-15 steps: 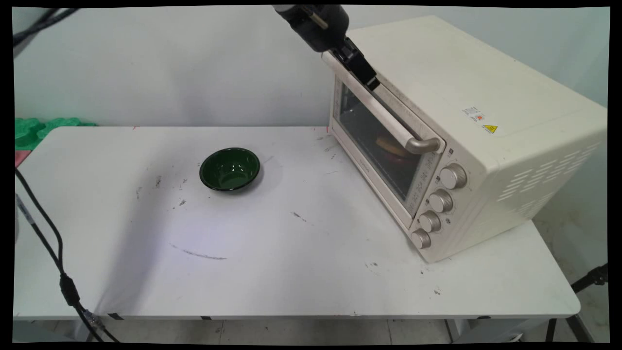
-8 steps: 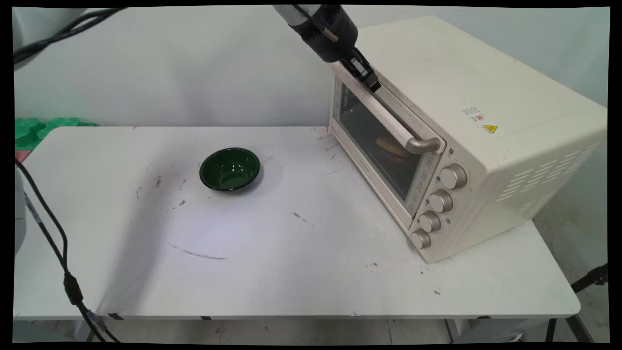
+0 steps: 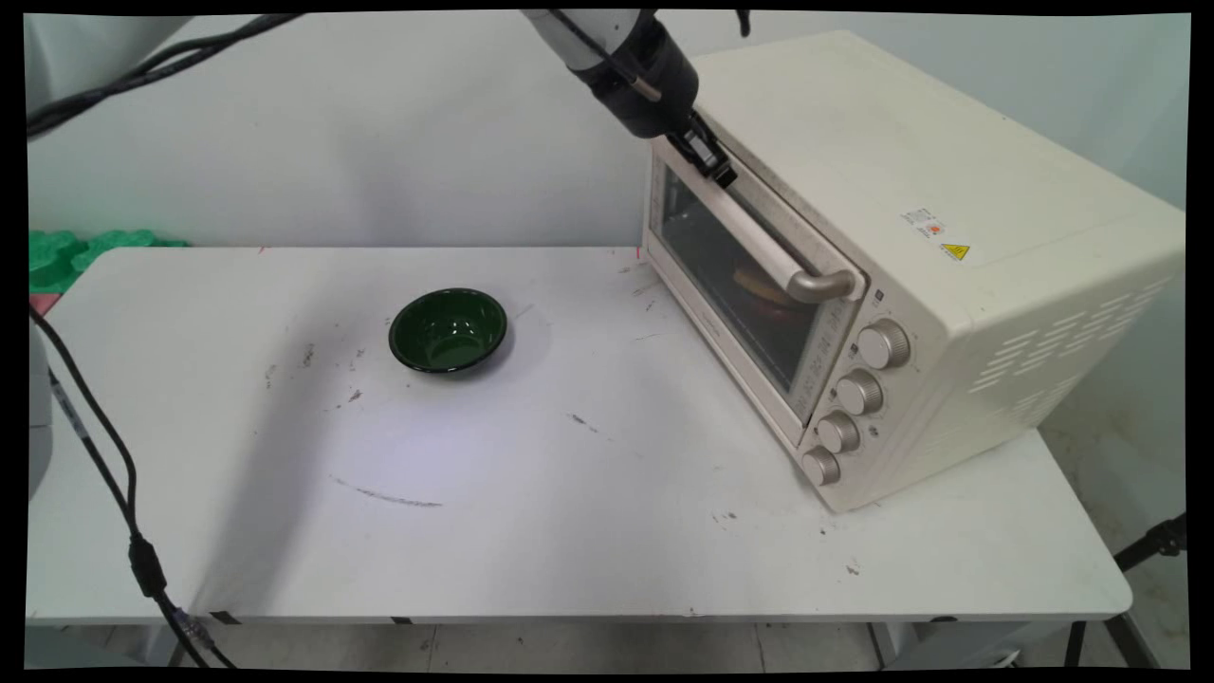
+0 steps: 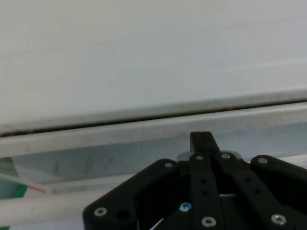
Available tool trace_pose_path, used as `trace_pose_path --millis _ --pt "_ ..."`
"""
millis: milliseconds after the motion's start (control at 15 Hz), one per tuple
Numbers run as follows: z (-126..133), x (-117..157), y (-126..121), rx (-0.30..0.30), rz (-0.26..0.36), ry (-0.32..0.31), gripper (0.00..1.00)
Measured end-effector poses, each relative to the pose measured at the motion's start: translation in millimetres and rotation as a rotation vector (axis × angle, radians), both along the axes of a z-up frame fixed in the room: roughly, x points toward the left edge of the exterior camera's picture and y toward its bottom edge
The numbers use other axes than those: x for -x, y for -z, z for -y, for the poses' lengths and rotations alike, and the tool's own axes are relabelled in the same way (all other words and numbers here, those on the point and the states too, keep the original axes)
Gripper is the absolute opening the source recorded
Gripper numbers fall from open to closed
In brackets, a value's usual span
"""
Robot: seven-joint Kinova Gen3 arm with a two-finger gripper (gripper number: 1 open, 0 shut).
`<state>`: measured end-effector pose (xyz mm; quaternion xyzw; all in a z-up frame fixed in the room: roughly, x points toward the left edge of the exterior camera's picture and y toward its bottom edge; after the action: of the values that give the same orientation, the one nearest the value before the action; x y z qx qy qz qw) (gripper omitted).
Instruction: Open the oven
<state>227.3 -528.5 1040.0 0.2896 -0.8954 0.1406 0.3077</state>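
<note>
A cream toaster oven [image 3: 948, 171] stands at the table's right, its glass door [image 3: 730, 275] almost closed. Something orange and red [image 3: 759, 286] shows dimly inside. My gripper [image 3: 719, 171] is shut, and its tips press on the door's top edge just above the far end of the long handle [image 3: 787, 270]. In the hand view the gripper [image 4: 204, 139] has its fingers together against the door's top rim [image 4: 120, 132]. The oven's top [image 4: 144, 57] lies beyond, and the handle [image 4: 43, 211] runs below left. Nothing is held.
An empty dark green bowl [image 3: 448, 329] sits on the white table [image 3: 569, 493] left of the oven. Four knobs [image 3: 858, 391] line the oven's front right. Black cables [image 3: 95, 455] hang at the left edge, and green foam [image 3: 76, 249] lies behind the table's far left corner.
My gripper has moved right and slightly down against the door's top. The door has tipped slightly away from the oven body.
</note>
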Motion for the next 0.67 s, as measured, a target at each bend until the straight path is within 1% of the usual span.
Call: trace_pose_path --millis 400,667 --pt "-17 -20 7 -0.025 0.039 0.000 0.00" --pt "-34 -43 13 -0.039 0.053 0.000 0.00"
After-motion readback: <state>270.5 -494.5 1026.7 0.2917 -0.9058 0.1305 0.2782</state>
